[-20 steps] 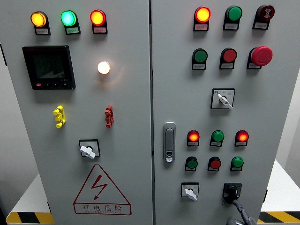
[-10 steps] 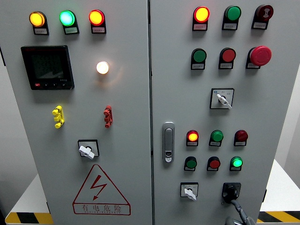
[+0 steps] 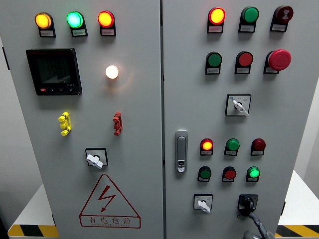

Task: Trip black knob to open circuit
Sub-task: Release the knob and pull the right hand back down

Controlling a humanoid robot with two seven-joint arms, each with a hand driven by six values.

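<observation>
A grey control cabinet (image 3: 134, 149) is filling almost the whole head view, with two doors meeting at a seam in the middle. On the left door a black display (image 3: 54, 71) is sitting under three lit lamps (amber, green, amber-red), and a red warning triangle (image 3: 108, 201) is showing near the bottom. On the right door a metal door handle (image 3: 181, 151) is standing upright beside the seam. A red mushroom button (image 3: 279, 59) is sticking out in the upper right part.

The black knob (image 3: 246, 203) is sitting at the lower right of the right door, just right of a white selector switch (image 3: 202, 203). The right hand (image 3: 256, 226) is coming up from the bottom edge, and one dark finger is touching the lower part of the knob. Most of the hand is cut off by the edge, so I cannot tell if it is spread or curled.
</observation>
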